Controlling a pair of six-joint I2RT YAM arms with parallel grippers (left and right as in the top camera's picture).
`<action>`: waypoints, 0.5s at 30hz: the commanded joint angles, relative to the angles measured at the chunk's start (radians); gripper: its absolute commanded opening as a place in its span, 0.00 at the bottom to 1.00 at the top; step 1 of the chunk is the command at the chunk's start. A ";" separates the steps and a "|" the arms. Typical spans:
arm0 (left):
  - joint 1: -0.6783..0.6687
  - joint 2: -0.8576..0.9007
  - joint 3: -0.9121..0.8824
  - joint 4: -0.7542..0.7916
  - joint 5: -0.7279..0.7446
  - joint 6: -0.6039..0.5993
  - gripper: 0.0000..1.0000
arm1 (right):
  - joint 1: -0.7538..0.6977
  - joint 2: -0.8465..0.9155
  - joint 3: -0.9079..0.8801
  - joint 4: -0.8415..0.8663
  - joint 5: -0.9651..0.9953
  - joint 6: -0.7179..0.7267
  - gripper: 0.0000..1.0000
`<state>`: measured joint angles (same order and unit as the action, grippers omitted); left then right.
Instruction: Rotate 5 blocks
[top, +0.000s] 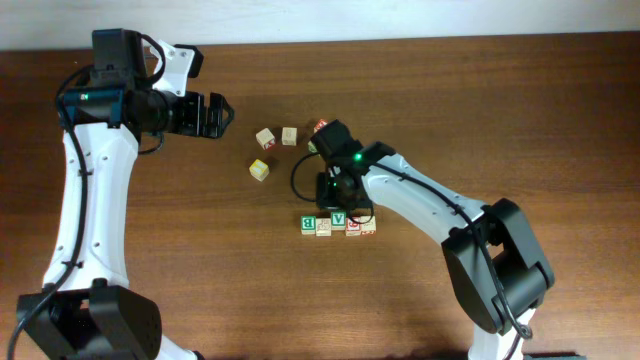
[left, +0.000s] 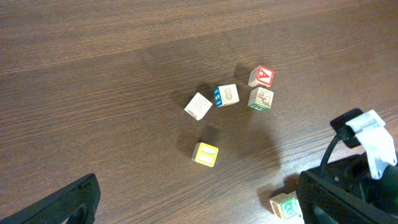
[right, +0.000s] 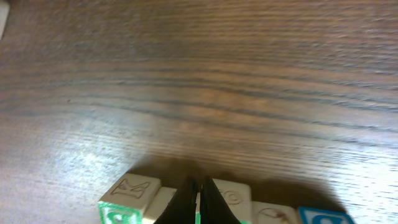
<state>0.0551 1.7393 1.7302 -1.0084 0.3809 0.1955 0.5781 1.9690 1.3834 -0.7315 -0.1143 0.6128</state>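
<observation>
Right pincer is clamped fully shut with nothing between its fingers, tips pointing down into the row of five small pale wooden alphabet cubes. My guess is it's acting as a narrow poker to nudge a cube round, not to lift one. Right under the tips is the pale wooden cube with the green V, which looks slightly out of line with its neighbours. I can't tell if the tips actually touch it. On the left arm's side of the pincer come a plain pale-faced wooden cube and then the pale wooden cube with the green B at the row's end. On the other side are the pale wooden cube with a red digit and a last pale cube with a bit of red. They sit shoulder to shoulder, probably so each can be turned in place. How many are already rotated, no idea. Beyond the pincer, well clear of the row, a loose bunch of wooden cubes lies scattered on the dark brown wooden tabletop, with a yellow-faced wooden cube off on its own. None of those look like part of the job. Farthest off, the left pincer hangs over bare wood with jaws spread wide and holding nothing, seemingly parked out of the way.
</observation>
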 joint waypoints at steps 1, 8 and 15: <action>0.000 0.000 0.018 0.000 -0.003 0.020 0.99 | -0.010 0.036 0.009 -0.013 0.001 0.008 0.06; 0.000 0.000 0.018 0.000 -0.003 0.020 0.99 | -0.010 0.041 0.009 -0.043 -0.049 0.008 0.06; 0.000 0.000 0.018 0.000 -0.003 0.020 0.99 | -0.009 0.041 0.009 -0.047 -0.052 0.008 0.06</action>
<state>0.0551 1.7393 1.7302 -1.0084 0.3809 0.1955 0.5682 2.0018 1.3834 -0.7734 -0.1570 0.6209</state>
